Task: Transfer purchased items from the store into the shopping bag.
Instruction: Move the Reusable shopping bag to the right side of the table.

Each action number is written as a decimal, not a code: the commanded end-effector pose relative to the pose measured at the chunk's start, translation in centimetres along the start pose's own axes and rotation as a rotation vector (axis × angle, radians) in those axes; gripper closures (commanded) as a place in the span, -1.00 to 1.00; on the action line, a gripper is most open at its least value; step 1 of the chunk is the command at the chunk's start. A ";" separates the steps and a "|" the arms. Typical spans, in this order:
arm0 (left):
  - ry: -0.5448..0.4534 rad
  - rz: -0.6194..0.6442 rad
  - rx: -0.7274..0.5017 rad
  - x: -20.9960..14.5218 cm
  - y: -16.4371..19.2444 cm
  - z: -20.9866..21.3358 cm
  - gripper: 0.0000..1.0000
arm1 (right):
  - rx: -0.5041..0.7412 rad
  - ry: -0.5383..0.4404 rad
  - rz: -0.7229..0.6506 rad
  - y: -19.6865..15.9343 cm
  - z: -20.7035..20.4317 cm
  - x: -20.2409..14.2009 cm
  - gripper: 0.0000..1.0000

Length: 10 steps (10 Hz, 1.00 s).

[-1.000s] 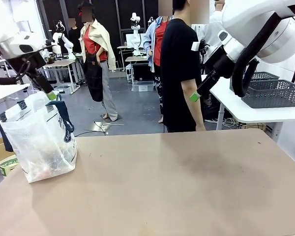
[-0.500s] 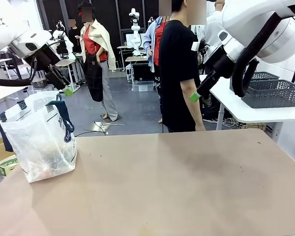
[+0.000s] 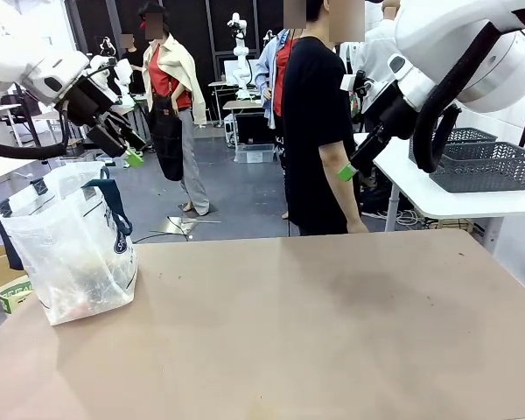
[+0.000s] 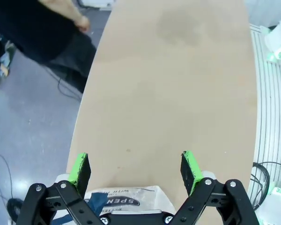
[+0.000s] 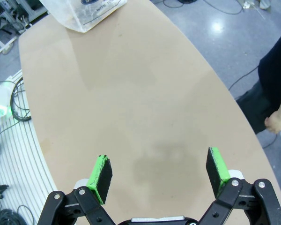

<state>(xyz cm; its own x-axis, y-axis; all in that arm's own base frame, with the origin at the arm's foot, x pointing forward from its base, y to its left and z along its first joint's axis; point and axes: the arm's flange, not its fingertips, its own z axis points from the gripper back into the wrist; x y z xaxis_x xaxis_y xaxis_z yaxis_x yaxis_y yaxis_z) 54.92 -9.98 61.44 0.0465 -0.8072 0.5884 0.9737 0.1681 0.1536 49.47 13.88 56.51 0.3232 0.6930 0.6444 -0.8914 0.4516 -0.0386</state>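
One crinkly translucent shopping bag (image 3: 67,249), smooth tan table (image 3: 332,332).

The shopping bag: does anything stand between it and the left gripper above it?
Nothing visible does. The left gripper hangs open in free air above the shopping bag, which stands at the table edge; its fingers hold nothing.

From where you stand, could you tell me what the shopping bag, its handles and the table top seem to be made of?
The shopping bag looks like thin translucent plastic film: whitish, crinkled, faintly glossy, with its contents showing dimly through. Its navy handles look like matte woven strap, though the weave is too small to confirm. The table looks like smooth matte tan laminate or board, without visible grain.
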 end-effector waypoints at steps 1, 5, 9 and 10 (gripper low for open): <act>-0.027 0.000 -0.051 -0.4 0.5 0.4 -1.00 | -0.002 0.009 0.003 0.0 0.1 -0.1 -1.00; -0.008 0.002 -0.023 -0.1 -0.2 -0.1 -1.00 | -0.002 0.009 0.003 0.0 0.1 -0.1 -1.00; -0.008 0.002 -0.023 -0.1 -0.2 -0.1 -1.00 | -0.002 0.009 0.003 0.0 0.1 -0.1 -1.00; -0.008 0.002 -0.023 -0.1 -0.2 -0.1 -1.00 | -0.002 0.009 0.003 0.0 0.1 -0.1 -1.00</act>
<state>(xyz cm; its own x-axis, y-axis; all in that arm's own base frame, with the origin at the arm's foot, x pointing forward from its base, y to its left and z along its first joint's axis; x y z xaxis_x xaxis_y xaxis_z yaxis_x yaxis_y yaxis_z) 54.84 -10.12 61.12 0.0513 -0.8036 0.5929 0.9809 0.1520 0.1212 49.47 13.88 56.51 0.3232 0.6931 0.6444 -0.8914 0.4516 -0.0386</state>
